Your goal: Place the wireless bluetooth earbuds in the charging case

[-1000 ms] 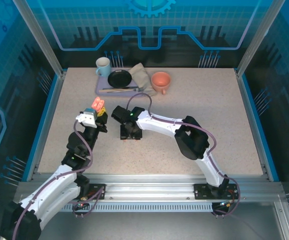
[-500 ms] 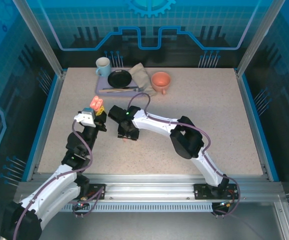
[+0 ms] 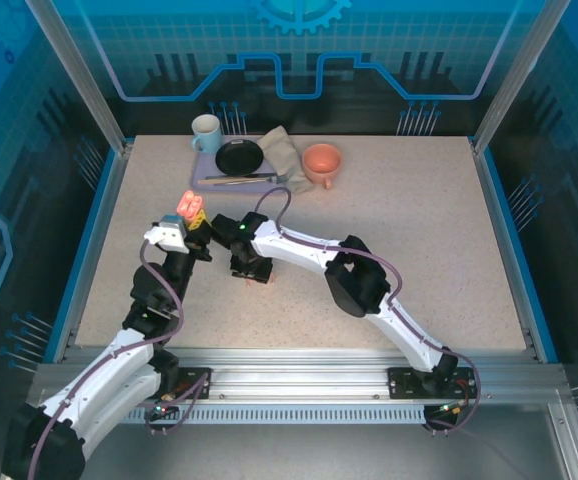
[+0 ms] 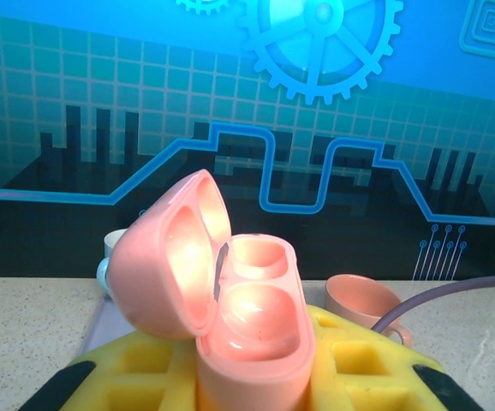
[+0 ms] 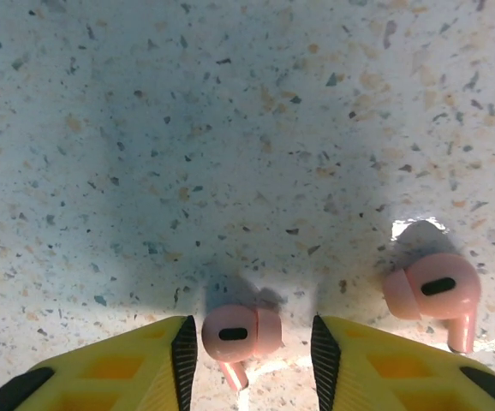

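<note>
step: grasp earbud (image 5: 233, 332), bottom centre | right gripper (image 5: 249, 344): narrow, straddling it, no grip yet | left gripper (image 3: 195, 226): holding open case (image 4: 252, 300) | next: pinch squarely, lift, carry to case

The worktop (image 5: 230, 128) is pale beige, flecked with dark and tan specks. The earbuds (image 5: 233, 332) are salmon pink, each with a small black oval. The charging case (image 4: 252, 342) is glossy pink. The right gripper (image 5: 252, 342) and left gripper (image 4: 252, 377) have yellow fingers tipped with black. The backdrop (image 4: 59, 86) is a blue grid with a gear motif.
</note>
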You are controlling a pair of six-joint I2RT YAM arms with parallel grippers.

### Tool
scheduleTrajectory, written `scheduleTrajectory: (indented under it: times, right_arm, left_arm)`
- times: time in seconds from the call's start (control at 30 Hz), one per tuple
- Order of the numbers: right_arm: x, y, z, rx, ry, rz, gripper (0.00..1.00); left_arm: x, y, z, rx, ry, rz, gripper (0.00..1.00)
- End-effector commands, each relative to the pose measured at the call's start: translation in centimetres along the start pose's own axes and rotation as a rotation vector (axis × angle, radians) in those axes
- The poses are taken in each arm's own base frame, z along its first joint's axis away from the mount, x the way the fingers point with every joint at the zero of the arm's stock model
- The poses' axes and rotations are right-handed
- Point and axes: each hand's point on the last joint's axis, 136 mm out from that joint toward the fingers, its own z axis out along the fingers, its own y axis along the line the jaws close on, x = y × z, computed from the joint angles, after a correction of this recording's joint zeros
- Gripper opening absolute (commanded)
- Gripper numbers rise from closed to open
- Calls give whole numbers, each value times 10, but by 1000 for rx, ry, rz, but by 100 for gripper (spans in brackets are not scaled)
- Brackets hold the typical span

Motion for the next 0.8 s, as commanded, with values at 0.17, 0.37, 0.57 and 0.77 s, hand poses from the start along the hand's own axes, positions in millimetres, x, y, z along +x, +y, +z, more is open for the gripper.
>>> scheduleTrajectory:
  times: [0.17,0.37,0.57,0.77]
  right_arm:
    - [8,-7,7,75,-8,20,42]
    - [14,-7,13,83,11,55,42]
    - [17,-3,23,84,30,72,39]
    - [17,-3,23,87,30,76,37]
  left_arm:
    - [-17,7,-2,-27,-73,-39,0]
    - [-16,7,-2,-28,-69,-48,0]
    - [-16,7,-2,-26,-68,-49,0]
    - [-14,8,-2,-30,-64,-47,0]
